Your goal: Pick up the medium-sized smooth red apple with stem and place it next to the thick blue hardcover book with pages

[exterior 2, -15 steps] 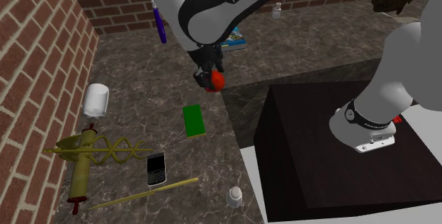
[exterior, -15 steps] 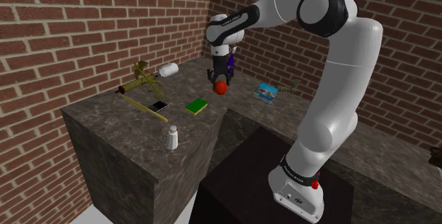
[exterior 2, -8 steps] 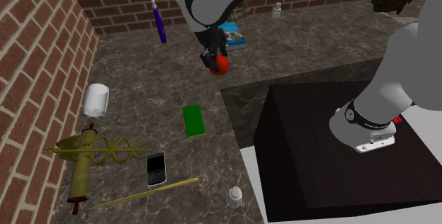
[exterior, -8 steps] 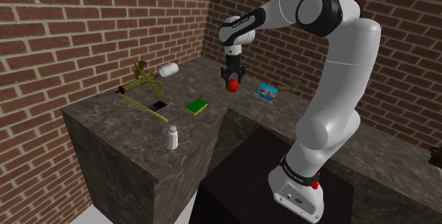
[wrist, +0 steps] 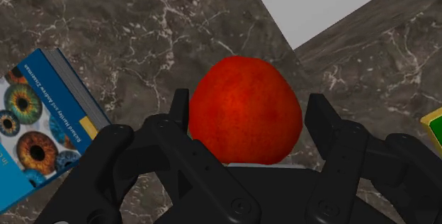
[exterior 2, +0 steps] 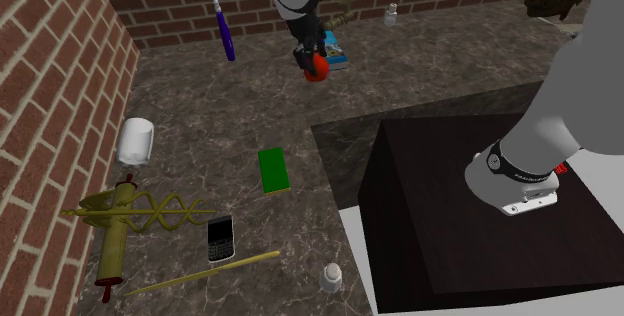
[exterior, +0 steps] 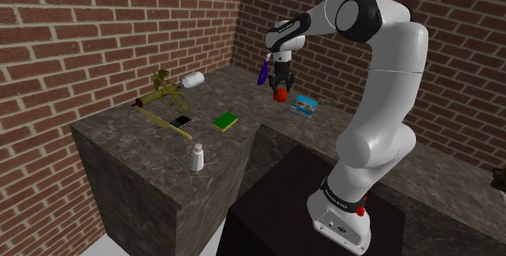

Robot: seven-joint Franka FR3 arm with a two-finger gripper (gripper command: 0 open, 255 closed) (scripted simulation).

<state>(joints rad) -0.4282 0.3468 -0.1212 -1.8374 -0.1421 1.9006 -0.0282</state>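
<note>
Currently: transport step.
- Item 1: red apple (wrist: 244, 109), pinched between the 2 fingers of the gripper (exterior: 280, 89), aloft over the dark marbled counter (exterior: 207, 100).
- Item 2: blue book (exterior: 305, 106), flat on the counter, near.
- Next move likely calls for lowering the apple just beside the book, clear of its cover, then release.

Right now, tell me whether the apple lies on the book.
No, the gripper clasps the apple above the counter, clear of the book.

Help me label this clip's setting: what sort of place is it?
Probably a corner of a home: brick walls meet behind a dark marbled counter holding household bits like a blue book and a phone.
</note>
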